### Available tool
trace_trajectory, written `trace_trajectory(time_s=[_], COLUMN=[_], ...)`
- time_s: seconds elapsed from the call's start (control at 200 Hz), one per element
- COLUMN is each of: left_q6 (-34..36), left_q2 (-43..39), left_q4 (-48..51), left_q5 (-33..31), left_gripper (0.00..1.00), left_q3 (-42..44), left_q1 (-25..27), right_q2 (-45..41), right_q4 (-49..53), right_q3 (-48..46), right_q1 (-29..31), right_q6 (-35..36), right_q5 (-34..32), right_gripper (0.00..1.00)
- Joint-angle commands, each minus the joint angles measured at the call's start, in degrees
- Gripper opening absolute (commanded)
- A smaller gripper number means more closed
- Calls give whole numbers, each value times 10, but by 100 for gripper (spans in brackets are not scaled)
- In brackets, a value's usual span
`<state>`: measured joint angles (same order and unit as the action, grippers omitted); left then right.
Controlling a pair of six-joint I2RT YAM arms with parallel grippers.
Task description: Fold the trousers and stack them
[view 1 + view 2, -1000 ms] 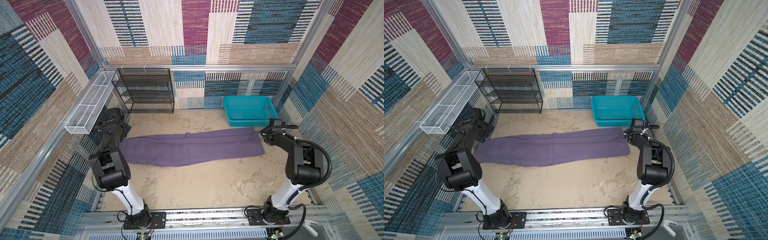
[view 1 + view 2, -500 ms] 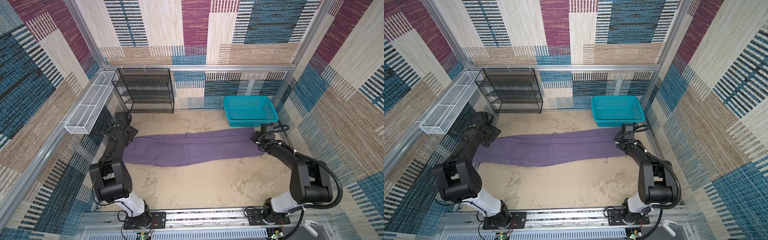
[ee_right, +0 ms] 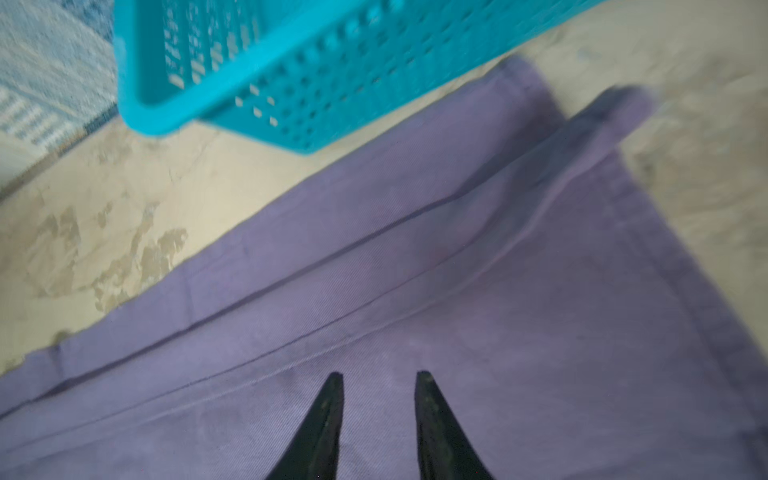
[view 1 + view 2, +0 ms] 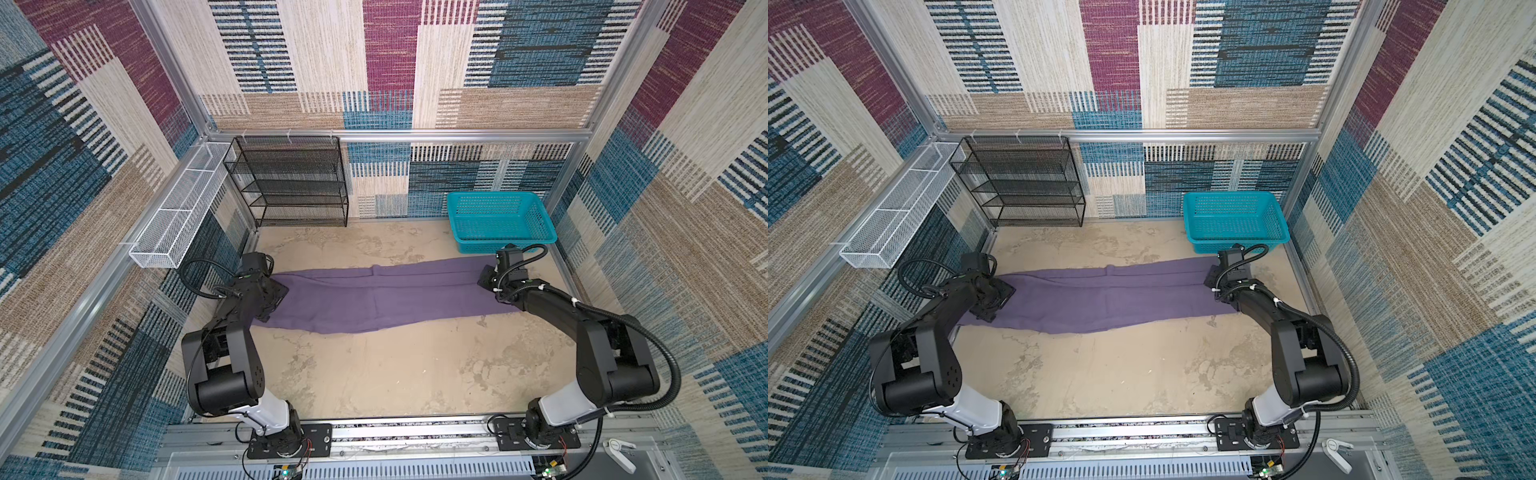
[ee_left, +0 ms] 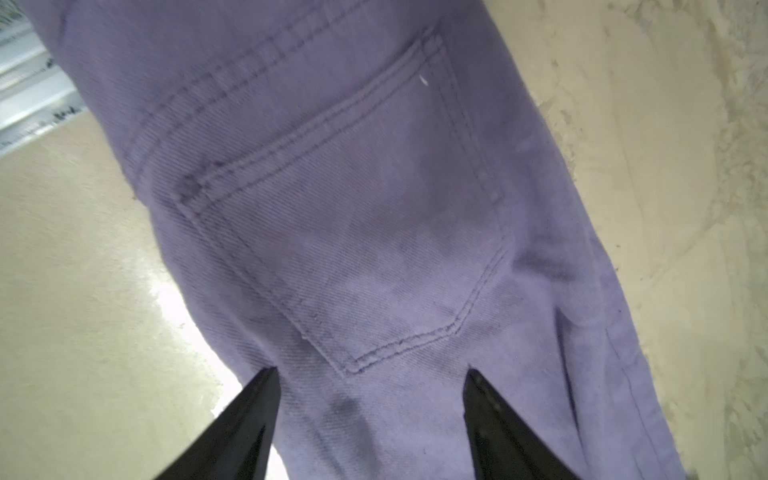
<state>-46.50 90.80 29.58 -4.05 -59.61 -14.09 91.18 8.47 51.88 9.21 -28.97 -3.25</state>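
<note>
Left gripper (image 5: 370,372) is hanging with its jaws wide apart over the seat of the trousers (image 4: 386,297), just short of the back pocket (image 5: 353,228). The right gripper (image 3: 379,374) is hovering over the leg end with only a narrow gap between its jaws, and neither is gripping anything that I can see. The trousers are lying flat as a long strip across the middle of the table (image 4: 374,374), with the waist end at the left and the leg hems (image 3: 665,257) at the right, just on the near side of the teal basket (image 4: 478,245). I am reading the step in hand as taking hold of both ends for a fold across the length. To do it well, I am aiming to spread the right jaws wider first, because the legs seem to be lying one on the other with their edges slightly offset, and a shallow pinch would probably catch only the top layer. I am also wanting both ends to lift evenly, low enough that the soft cloth is not sagging, and with the right wrist clear of the basket wall. Much is escaping me: in both top views the wrists are covering the fingertips, so I cannot tell whether they are touching the cloth. The right wrist view is smearing the hems, the waistband is falling outside the left wrist view, and the right arm is hiding the near right corner.
</note>
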Motion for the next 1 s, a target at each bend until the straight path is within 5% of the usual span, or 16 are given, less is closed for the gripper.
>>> trace_trajectory(time_s=[0.0,0.421,0.711,0.997], left_q6=[-4,2,5,15], left_q2=[-4,19,-12,16], left_q4=[-19,-28,-28,-34], left_q5=[9,29,31,12], left_gripper=[73,71,71,71], left_q3=[8,22,49,52], left_q1=[0,11,54,64], right_q2=[38,53,-68,-113], right_q4=[-5,27,46,101], right_q3=[12,-37,-169,-82], right_q1=[5,-3,-157,-170], right_q6=[-1,-46,-53,-15], right_q5=[16,-22,49,54], right_gripper=[33,34,35,40])
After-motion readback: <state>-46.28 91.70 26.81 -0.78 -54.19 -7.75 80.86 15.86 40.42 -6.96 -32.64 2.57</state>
